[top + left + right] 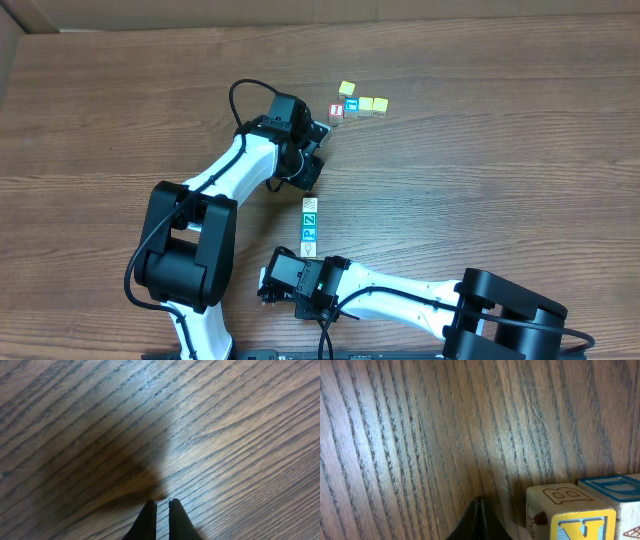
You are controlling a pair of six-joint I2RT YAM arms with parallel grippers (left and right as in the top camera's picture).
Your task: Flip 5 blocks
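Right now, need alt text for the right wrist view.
The right arm's black fingers, shut, point at brown wood-grain table. At lower right, apart from them, sits a pale cream wooden letter cube, a blue-edged wooden cube right beside it.

Most likely a robotics lab or test bench rather than a home. Wood-grain table (pixel 520 150) across the whole overhead view, the same grain close up under both wrist cameras. Two white-and-black jointed arms based at the near edge, left arm (pixel 230 168) and right arm (pixel 400 295), with a black cable (pixel 232 100) looping off the left one. Tiny wooden letter blocks (pixel 309 225) lined up in a neat column mid-table, a second cluster (pixel 357 103) of coloured cubes toward the far side: small props in tidy order. Little of the room beyond the tabletop in view.
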